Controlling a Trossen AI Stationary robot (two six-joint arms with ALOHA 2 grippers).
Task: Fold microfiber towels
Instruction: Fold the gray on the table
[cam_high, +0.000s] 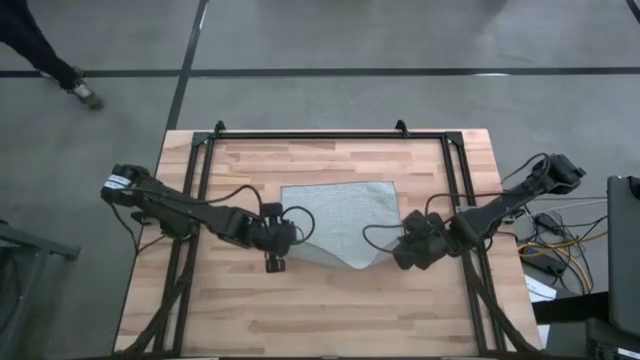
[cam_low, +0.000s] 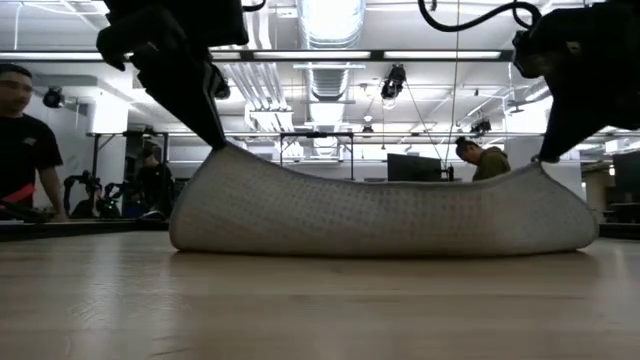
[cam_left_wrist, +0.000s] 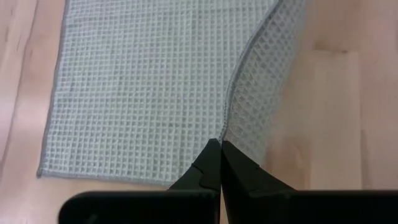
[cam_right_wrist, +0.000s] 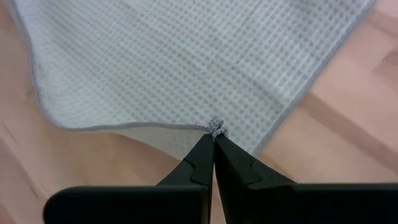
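The light grey-blue microfiber towel lies at the table's middle, its far part flat on the wood and its near edge raised. My left gripper is shut on the towel's near left corner. My right gripper is shut on its near right corner. In the low view the towel sags like a boat between the left gripper and the right gripper, with its lower fold resting on the table. My left gripper pinches the towel's hemmed edge at the near left corner between its two fingertips, coming from above and slanting down. The corner is lifted clear; the cloth slopes down to the table. My right gripper pinches the tip of the near right corner between its two fingertips, slanting down from above. The corner is lifted clear, and the near edge curls slack away from it.
A black frame runs along the table's far edge and down both sides. Bare wood lies between the towel and the near edge. People stand in the room beyond the table. Cables and gear lie off the right edge.
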